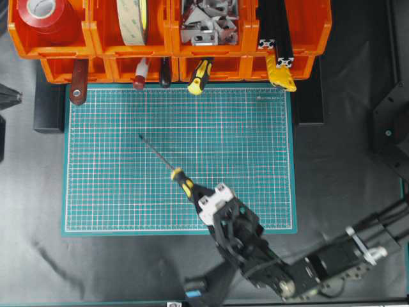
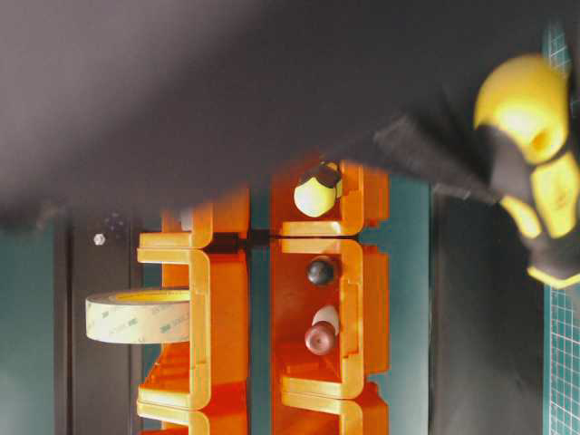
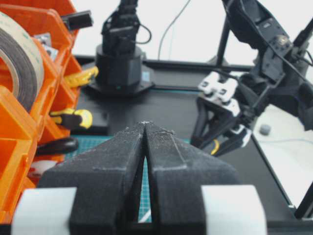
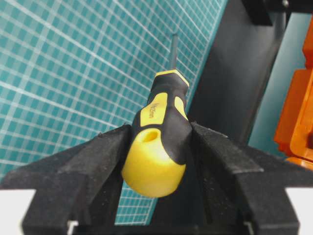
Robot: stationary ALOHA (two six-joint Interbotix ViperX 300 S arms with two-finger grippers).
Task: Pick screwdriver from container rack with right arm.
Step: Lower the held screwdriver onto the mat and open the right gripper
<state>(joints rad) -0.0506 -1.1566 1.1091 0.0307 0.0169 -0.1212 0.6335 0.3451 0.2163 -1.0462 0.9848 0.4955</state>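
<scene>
The right tool (image 4: 161, 147) gripped the screwdriver (image 1: 167, 165) by its handle over the green mat (image 1: 255, 147); the left tool (image 3: 145, 147) was closed, empty.

The tape roll (image 2: 138, 315) carries repeated "3M" print on its outer face. The screwdriver (image 4: 159, 142) handle bears small black lettering on its yellow panel, too small to read. Pale print near the mat's (image 1: 102, 192) far corner is illegible.
</scene>
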